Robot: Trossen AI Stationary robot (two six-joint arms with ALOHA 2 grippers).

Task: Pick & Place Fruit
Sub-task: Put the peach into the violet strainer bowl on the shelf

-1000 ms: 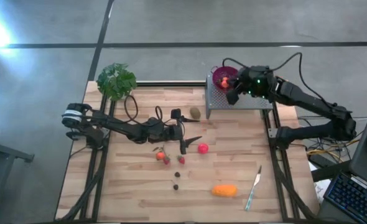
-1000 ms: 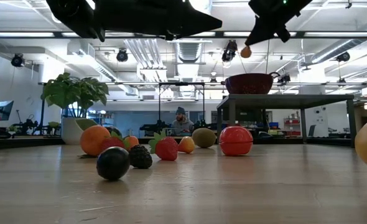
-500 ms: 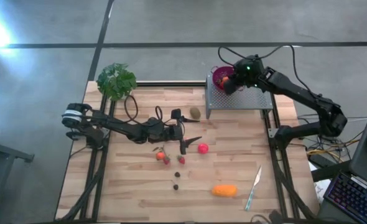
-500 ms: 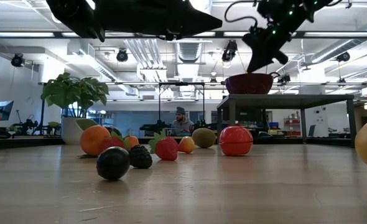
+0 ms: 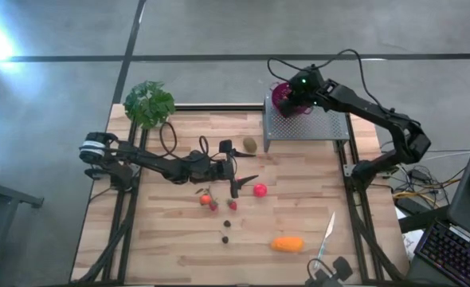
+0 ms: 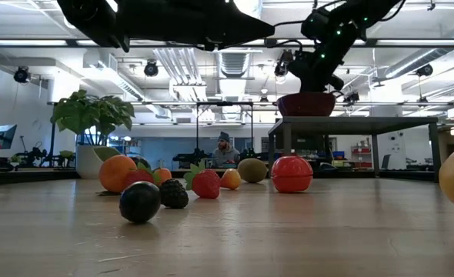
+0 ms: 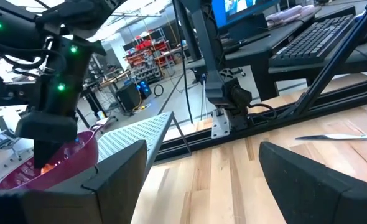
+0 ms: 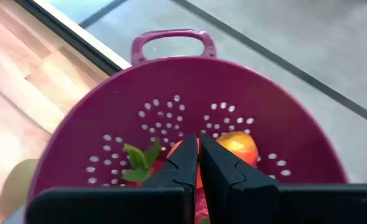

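The magenta colander (image 5: 280, 92) stands on a perforated metal stand (image 5: 311, 129) at the table's far right. My right gripper (image 8: 198, 148) reaches down into it, shut, with a small orange-red fruit (image 8: 239, 147) right at its fingertips. A strawberry with green leaves (image 8: 139, 163) lies on the colander's floor. On the table rest a kiwi (image 5: 251, 144), a pink-red ball (image 5: 260, 190), strawberries (image 5: 209, 202), dark berries (image 5: 226, 231) and an oblong orange piece (image 5: 287, 244). My left gripper (image 5: 235, 182) hovers open above mid-table, near the strawberries. My right gripper comes at the small orange-red fruit (image 8: 224, 142) from above, pointing down into the colander. Its own fingers (image 8: 185, 163) hide the place of contact, so the part held cannot be told. The fruit sits low inside the bowl; whether it rests on the floor, I cannot tell.
A slim pale knife (image 5: 324, 237) lies near the table's right near corner. A green leafy plant (image 5: 149, 104) stands at the far left corner. The stand's legs (image 6: 373, 150) rise from the table at the far right. Bare wood lies along the near edge.
My right gripper has carried the small orange fruit toward the table's far left, over the colander, and come down into the bowl. It has stayed shut. The left arm has kept still.
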